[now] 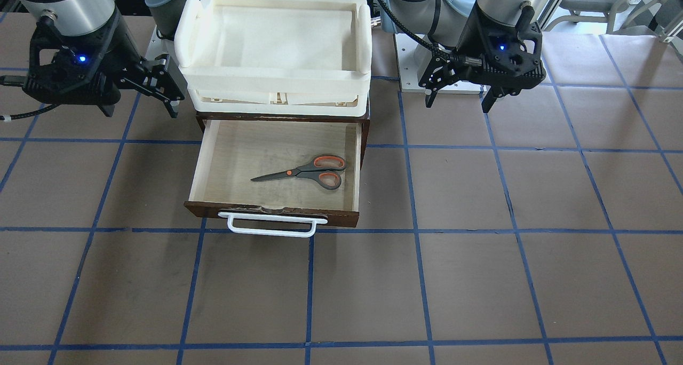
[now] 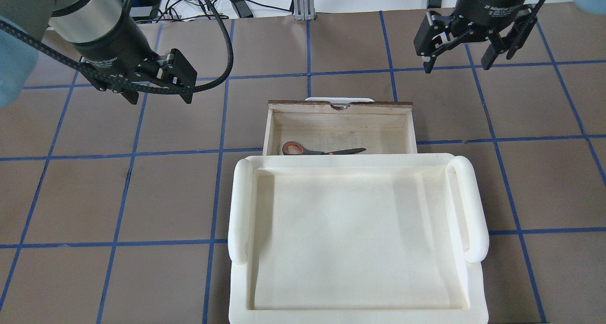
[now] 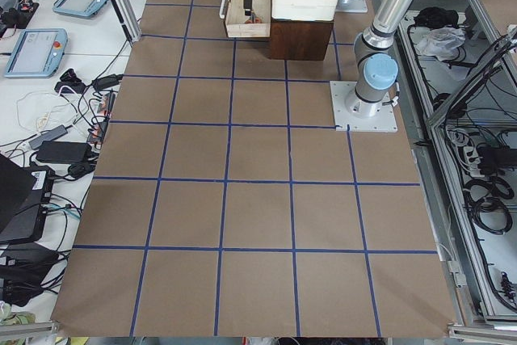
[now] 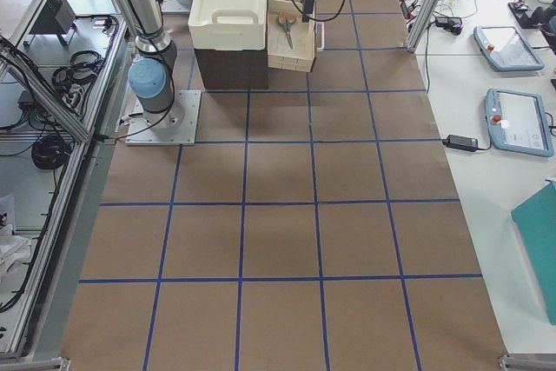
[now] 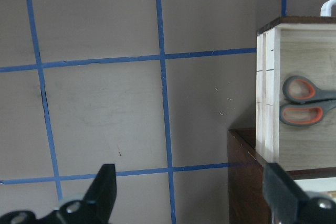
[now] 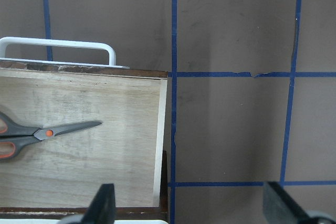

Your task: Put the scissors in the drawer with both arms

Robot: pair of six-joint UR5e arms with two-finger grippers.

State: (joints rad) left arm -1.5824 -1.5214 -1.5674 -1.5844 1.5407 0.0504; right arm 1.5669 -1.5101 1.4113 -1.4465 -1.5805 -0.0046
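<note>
The scissors lie flat on the pale floor of the open drawer, blades pointing toward my right side; they also show in the overhead view. The drawer is pulled out of its dark wooden box, white handle facing away from me. My left gripper is open and empty, hovering above the table beside the drawer; its wrist view shows the scissors' handle loops. My right gripper is open and empty on the drawer's other side; its wrist view shows the blades.
A cream-white plastic tray sits on top of the dark box and covers it from above. The brown table has a grid of blue tape lines. Tablets and cables lie off the table's far side in the side views.
</note>
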